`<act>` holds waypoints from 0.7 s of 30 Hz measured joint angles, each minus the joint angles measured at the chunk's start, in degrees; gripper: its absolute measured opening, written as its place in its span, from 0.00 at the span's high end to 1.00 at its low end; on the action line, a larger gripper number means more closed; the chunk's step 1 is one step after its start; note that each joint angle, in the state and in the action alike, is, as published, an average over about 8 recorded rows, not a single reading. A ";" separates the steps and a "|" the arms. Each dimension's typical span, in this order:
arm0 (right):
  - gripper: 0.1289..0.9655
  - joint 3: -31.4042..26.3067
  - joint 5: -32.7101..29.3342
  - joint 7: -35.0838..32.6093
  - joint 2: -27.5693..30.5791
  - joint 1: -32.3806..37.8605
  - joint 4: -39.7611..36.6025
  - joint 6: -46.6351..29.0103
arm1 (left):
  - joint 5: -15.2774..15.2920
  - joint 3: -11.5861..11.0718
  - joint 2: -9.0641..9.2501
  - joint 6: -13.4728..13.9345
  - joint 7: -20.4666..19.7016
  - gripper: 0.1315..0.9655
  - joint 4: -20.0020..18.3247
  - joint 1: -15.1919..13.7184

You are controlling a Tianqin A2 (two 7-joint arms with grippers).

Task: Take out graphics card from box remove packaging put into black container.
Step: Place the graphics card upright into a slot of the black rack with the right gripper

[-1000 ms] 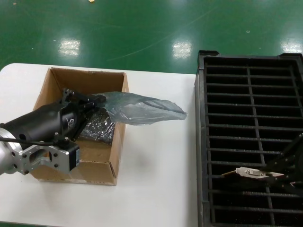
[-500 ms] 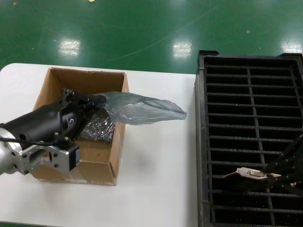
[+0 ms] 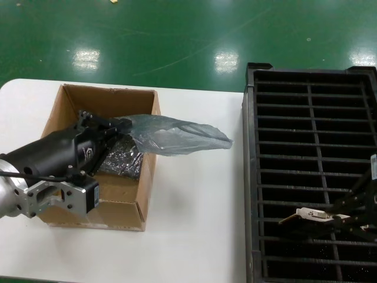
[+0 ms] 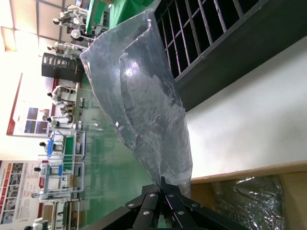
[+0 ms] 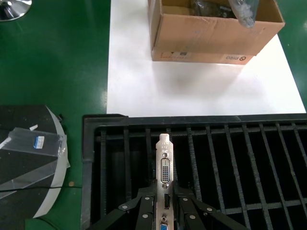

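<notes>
Over the past second the graphics card (image 3: 314, 214), clamped in the right gripper (image 3: 344, 216), has sunk slightly lower over the black container (image 3: 252, 177), a sign that insertion is under way, while the left side of the scene has not changed. In the head view, the left gripper (image 3: 121, 125) hangs over the box (image 3: 126, 209) on the white tabletop (image 3: 194, 224), pinching the emptied packaging (image 3: 177, 137), which juts out past the box's wall toward the container. The left wrist view shows the gripper's closed tips nipping one corner of the crinkled bag (image 4: 144, 96), with more bagged stock (image 4: 244, 199) lying in the box below. The right wrist view shows the card's silver bracket (image 5: 165, 167) gripped between the closed fingers (image 5: 187, 211), poised over a narrow slot near the container's edge.
</notes>
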 joint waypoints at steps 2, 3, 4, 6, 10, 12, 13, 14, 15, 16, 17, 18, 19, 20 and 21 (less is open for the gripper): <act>0.93 -0.22 -0.27 -0.18 -0.31 0.12 -0.21 -0.03 | 0.00 0.00 0.00 0.00 0.00 0.99 0.00 0.00; 0.93 -0.32 -0.39 -0.26 -0.48 0.18 -0.29 -0.05 | 0.00 0.00 0.00 0.00 0.00 0.99 0.00 0.00; 0.93 -0.43 -0.52 -0.32 -0.66 0.24 -0.35 -0.06 | 0.00 0.00 0.00 0.00 0.00 0.99 0.00 0.00; 0.93 -0.66 -0.76 -0.38 -1.03 0.35 -0.45 -0.09 | 0.00 0.00 0.00 0.00 0.00 0.99 0.00 0.00; 0.93 -1.23 -1.44 -0.37 -2.03 0.61 -0.72 -0.06 | 0.00 0.00 0.00 0.00 0.00 0.99 0.00 0.00; 0.93 -1.55 -1.89 -0.35 -2.66 0.73 -0.94 0.07 | 0.00 0.00 0.00 0.00 0.00 0.99 0.00 0.00; 0.93 -1.73 -2.15 -0.34 -3.01 0.78 -1.08 0.19 | 0.00 0.00 0.00 0.00 0.00 0.99 0.00 0.00; 0.93 -1.91 -2.42 -0.33 -3.37 0.81 -1.24 0.33 | 0.00 0.00 0.00 0.00 0.00 0.99 0.00 0.00; 0.93 -2.10 -2.70 -0.33 -3.75 0.83 -1.43 0.50 | 0.00 0.00 0.00 0.00 0.00 0.99 0.00 0.00; 0.93 -2.28 -2.96 -0.34 -4.12 0.83 -1.62 0.66 | 0.00 0.00 0.00 0.00 0.00 0.99 0.00 0.00; 0.93 -2.46 -3.20 -0.36 -4.49 0.81 -1.84 0.82 | 0.00 0.00 0.00 0.00 0.00 0.99 0.00 0.00; 0.92 -2.64 -3.43 -0.38 -4.85 0.78 -2.08 0.97 | 0.00 0.00 0.00 0.00 0.00 0.99 0.00 0.00; 0.92 -2.82 -3.65 -0.42 -5.19 0.75 -2.32 1.12 | 0.00 0.00 0.00 0.00 0.00 0.99 0.00 0.00; 0.92 -2.98 -3.83 -0.48 -5.48 0.70 -2.56 1.24 | 0.00 0.00 0.00 0.00 0.00 0.99 0.00 0.00; 0.92 -3.13 -4.00 -0.54 -5.75 0.64 -2.80 1.36 | 0.00 0.00 0.00 0.00 0.00 0.99 0.00 0.00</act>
